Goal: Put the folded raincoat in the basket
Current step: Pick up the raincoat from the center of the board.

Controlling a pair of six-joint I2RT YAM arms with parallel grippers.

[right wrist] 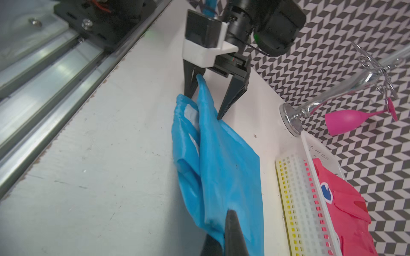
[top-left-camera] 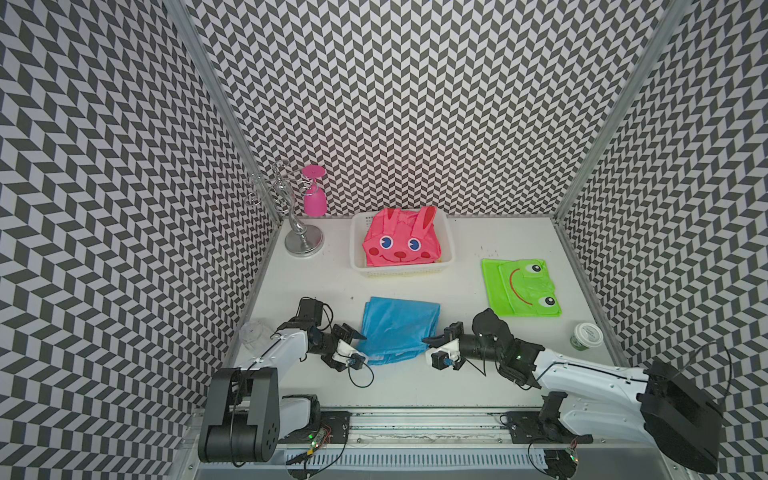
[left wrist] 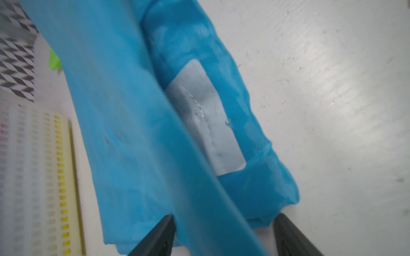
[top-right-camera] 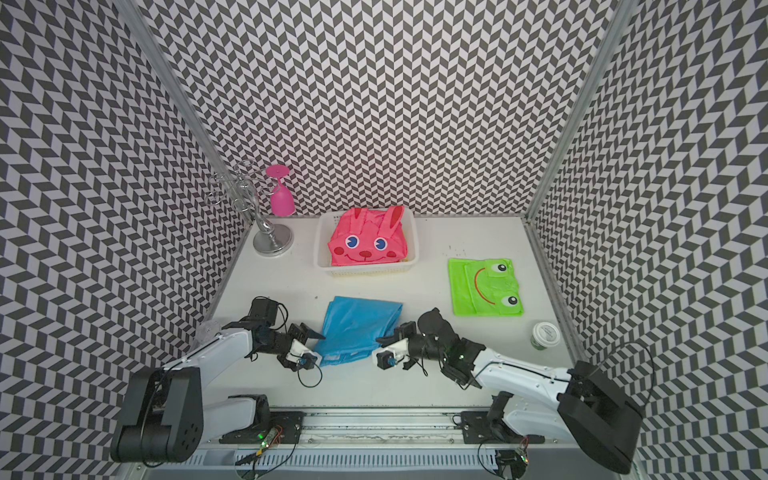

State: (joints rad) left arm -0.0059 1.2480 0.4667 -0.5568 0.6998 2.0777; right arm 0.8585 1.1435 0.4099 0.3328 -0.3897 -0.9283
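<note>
A blue folded raincoat (top-left-camera: 399,328) (top-right-camera: 361,324) lies mid-table, in front of the white perforated basket (top-left-camera: 401,271) (top-right-camera: 365,271). My right gripper (top-left-camera: 426,340) (right wrist: 230,212) is shut on the blue raincoat's right edge (right wrist: 226,159), pinching the fabric. At the raincoat's left edge my left gripper (top-left-camera: 360,347) (left wrist: 225,218) stands open. A raised fold of the raincoat (left wrist: 137,124) runs between its two dark fingers, one on each side. The basket holds a pink bunny raincoat (top-left-camera: 401,245).
A green frog raincoat (top-left-camera: 521,286) lies flat at the right. A lidded paper cup (top-left-camera: 587,336) stands near the right wall. At the back left is a chrome glass stand (top-left-camera: 297,232) with a pink goblet (top-left-camera: 314,199). A clear glass (top-left-camera: 255,332) sits by the left arm.
</note>
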